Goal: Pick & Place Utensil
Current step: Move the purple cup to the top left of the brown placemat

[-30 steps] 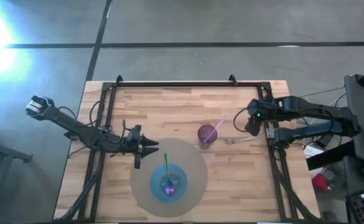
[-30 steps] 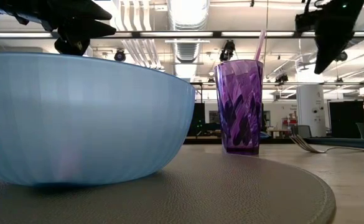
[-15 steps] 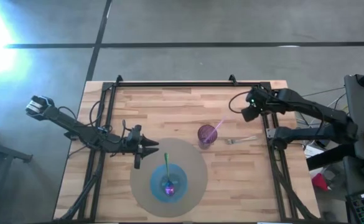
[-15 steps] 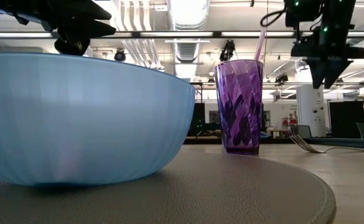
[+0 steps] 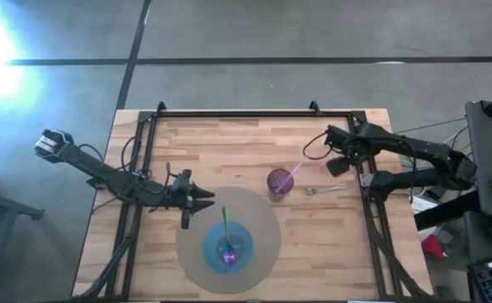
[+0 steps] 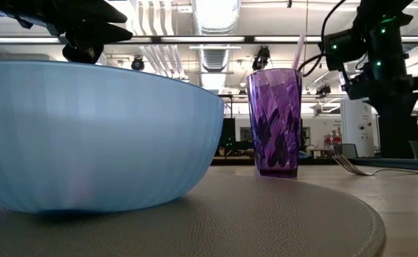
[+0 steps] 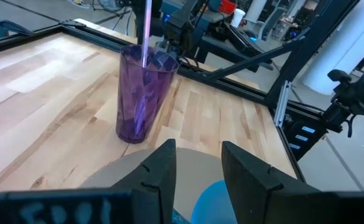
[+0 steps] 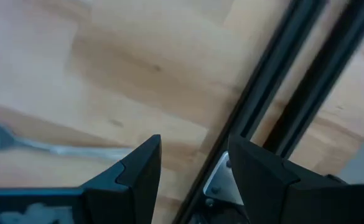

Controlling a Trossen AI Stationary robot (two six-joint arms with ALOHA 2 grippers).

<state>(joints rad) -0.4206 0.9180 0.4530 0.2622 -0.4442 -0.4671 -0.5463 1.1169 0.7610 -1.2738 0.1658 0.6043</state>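
A silver fork (image 5: 325, 190) lies flat on the wooden table, right of a purple cup (image 5: 279, 181) that holds a pink straw. My right gripper (image 5: 337, 166) points down, open, above the table just beyond the fork's handle end; its wrist view shows the fork (image 8: 42, 145) running toward the gap between the open fingers (image 8: 191, 163). A blue bowl (image 5: 227, 247) on a round grey mat (image 5: 262, 215) holds a green-handled utensil (image 5: 225, 220). My left gripper (image 5: 205, 199) hovers open at the mat's left edge, pointing toward the cup (image 7: 141, 93).
A black metal frame (image 5: 365, 189) runs along the table's edges, and its right rail (image 8: 281, 106) lies close beside my right gripper. In the low view the bowl (image 6: 87, 135) fills the foreground, with the cup (image 6: 275, 121) and the fork (image 6: 359, 168) behind it.
My right gripper has swung toward the table's far edge and back, come down toward the table near the fork's handle end, and rolled at the wrist, staying open. The left arm and all the objects have kept still.
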